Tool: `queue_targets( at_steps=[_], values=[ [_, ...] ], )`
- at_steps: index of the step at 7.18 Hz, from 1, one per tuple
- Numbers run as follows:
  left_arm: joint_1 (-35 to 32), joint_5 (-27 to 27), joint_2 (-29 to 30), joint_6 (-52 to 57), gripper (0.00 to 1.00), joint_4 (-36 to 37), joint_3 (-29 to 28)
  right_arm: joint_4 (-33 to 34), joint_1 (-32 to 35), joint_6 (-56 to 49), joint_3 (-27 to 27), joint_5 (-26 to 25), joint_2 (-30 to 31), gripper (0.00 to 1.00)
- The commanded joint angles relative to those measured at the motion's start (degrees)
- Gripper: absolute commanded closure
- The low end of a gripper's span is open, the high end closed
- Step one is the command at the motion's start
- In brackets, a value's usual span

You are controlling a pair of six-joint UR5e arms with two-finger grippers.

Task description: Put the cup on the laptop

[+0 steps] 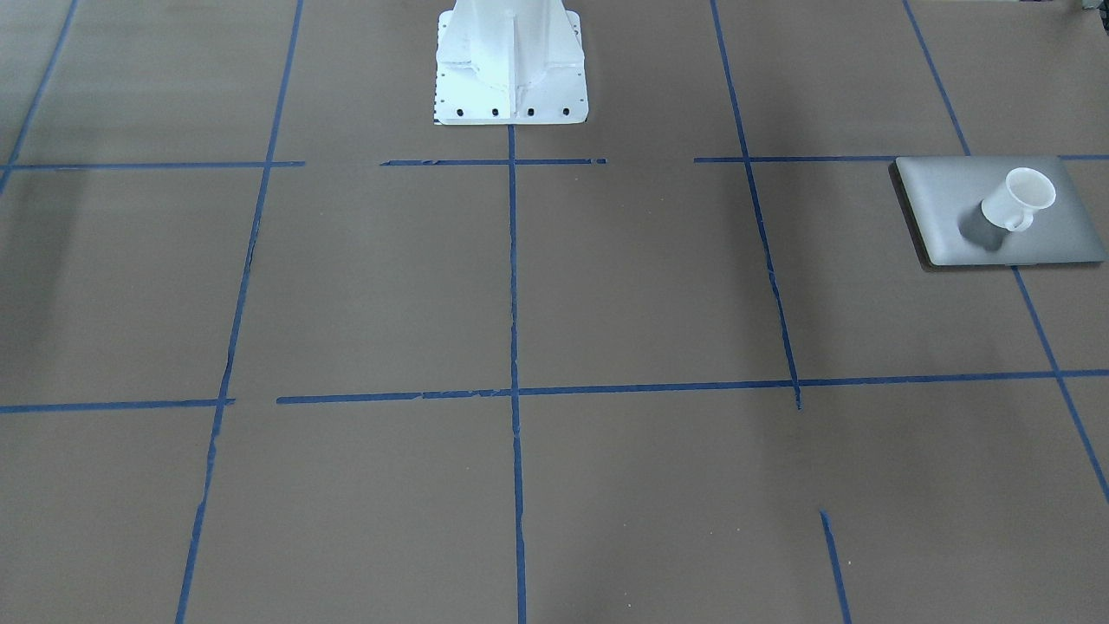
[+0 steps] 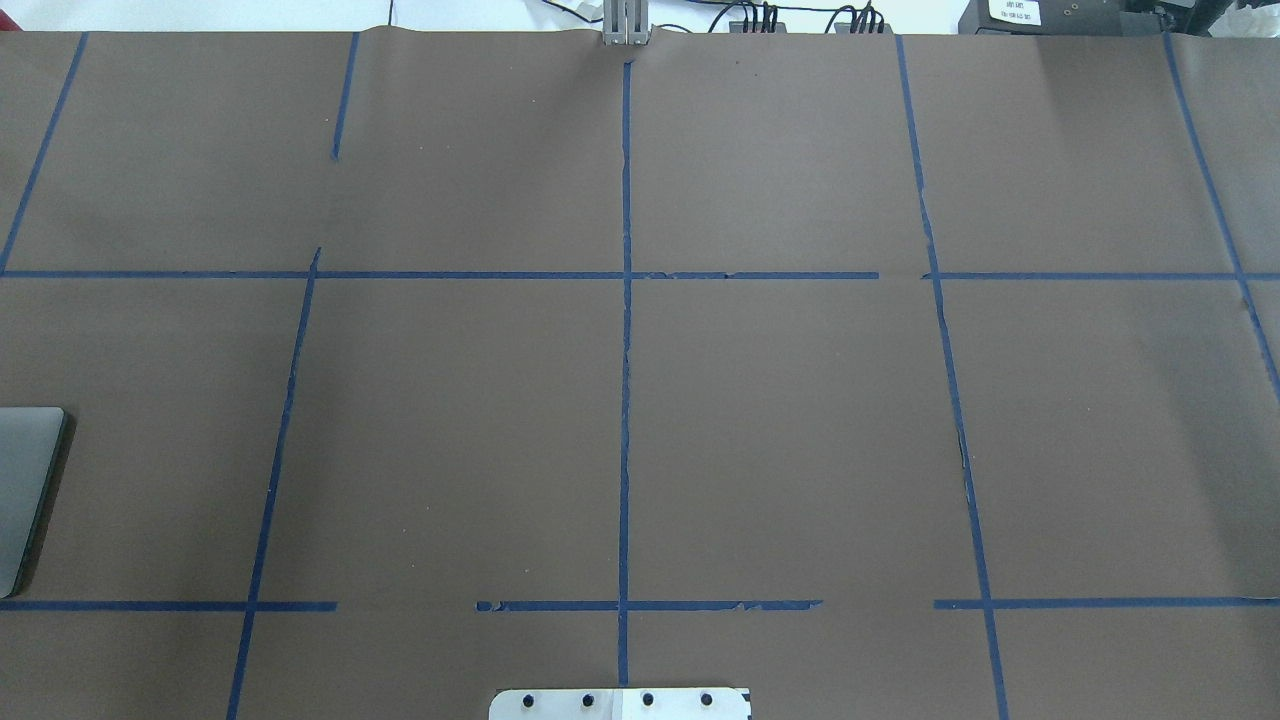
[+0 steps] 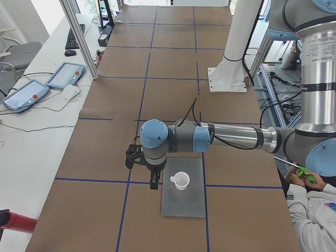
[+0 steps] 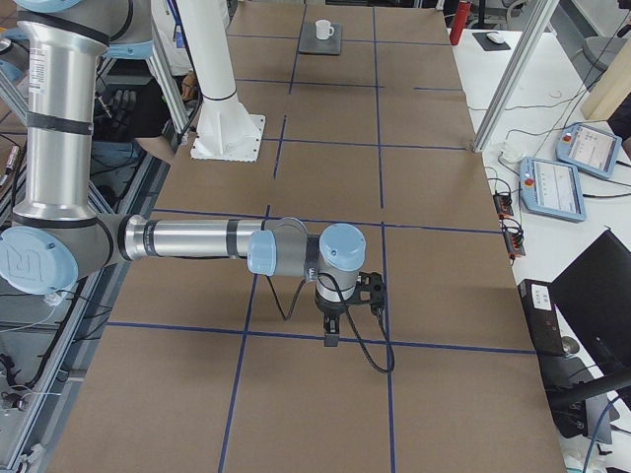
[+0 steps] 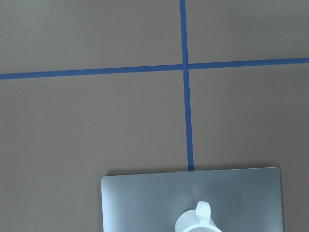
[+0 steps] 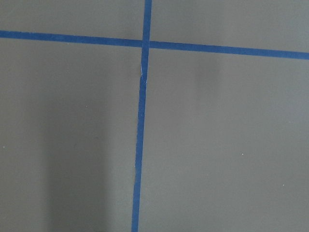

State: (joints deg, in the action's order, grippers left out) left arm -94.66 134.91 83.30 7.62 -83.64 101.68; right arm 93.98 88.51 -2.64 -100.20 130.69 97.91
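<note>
Since the brown surface [image 1: 606, 286] carries the task's things only at its end on the robot's left, the left arm [image 3: 231, 137] is much the nearer one, while the right arm [image 4: 197, 239] reaches over bare taped squares well apart from them. Seen from the left end, the left arm lies stretched out level from the robot's side, its wrist turned straight down. The laptop [image 1: 940, 195] lies flat and closed, its long axis along the surface's length. On its lid stands the cup [image 1: 1018, 199], upright, mouth up, its loop handle pointing away from the robot. By my reading the placing is done, so what matters next is clearance. The left jaws appear to hang above the surface, just off the laptop's edge on the side away from the robot. The cup lies from them back toward the robot, handle side nearest and free of them. Any withdrawal should go up or outward, not across the cup. Whether either arm's jaws stand wide or narrow I cannot tell, as only the side views show them.
</note>
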Motion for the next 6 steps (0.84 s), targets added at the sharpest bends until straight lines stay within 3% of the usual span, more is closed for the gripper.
queue_targets(
  at_steps=[1,6],
  values=[
    [0.1,0.0,-0.1,0.0,0.00,0.0,-0.2,0.1,0.0,0.0,0.0,0.0,0.0,0.00],
    [0.1,0.0,0.8,0.0,0.00,0.0,-0.4,0.1,0.0,0.0,0.0,-0.1,0.0,0.00]
  ],
)
